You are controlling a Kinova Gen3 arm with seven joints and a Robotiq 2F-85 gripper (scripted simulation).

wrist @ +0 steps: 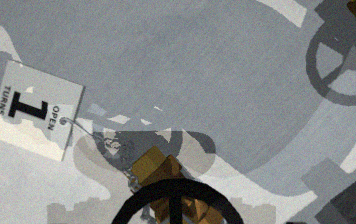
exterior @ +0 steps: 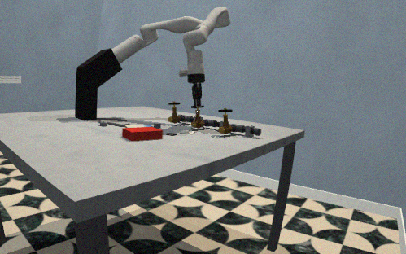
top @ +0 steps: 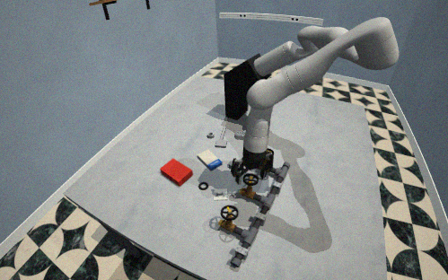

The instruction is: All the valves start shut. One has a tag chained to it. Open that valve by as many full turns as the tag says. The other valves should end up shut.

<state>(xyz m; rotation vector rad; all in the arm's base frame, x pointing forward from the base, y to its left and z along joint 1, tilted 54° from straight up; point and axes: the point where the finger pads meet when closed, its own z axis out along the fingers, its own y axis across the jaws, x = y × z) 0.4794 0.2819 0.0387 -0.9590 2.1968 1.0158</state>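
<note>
Three brass valves with black handwheels stand on a grey pipe [top: 262, 202] on the table. In the wrist view a white tag [wrist: 34, 110] reading "OPEN 1 TURNS" lies flat, chained to the brass body of the valve below the camera [wrist: 164, 175]. That valve's handwheel [wrist: 176, 202] fills the lower edge. This is the middle valve [top: 250, 179], also seen in the exterior view [exterior: 198, 118]. My gripper [exterior: 197, 102] hangs open and empty just above its handwheel, pointing straight down. The front valve [top: 229, 206] and the far valve [exterior: 174, 111] stand apart from it.
A red box [top: 176, 171], a white and blue box [top: 209, 159], a black ring [top: 203, 186] and small metal parts [top: 221, 136] lie left of the pipe. The arm's black base [top: 240, 91] stands at the back.
</note>
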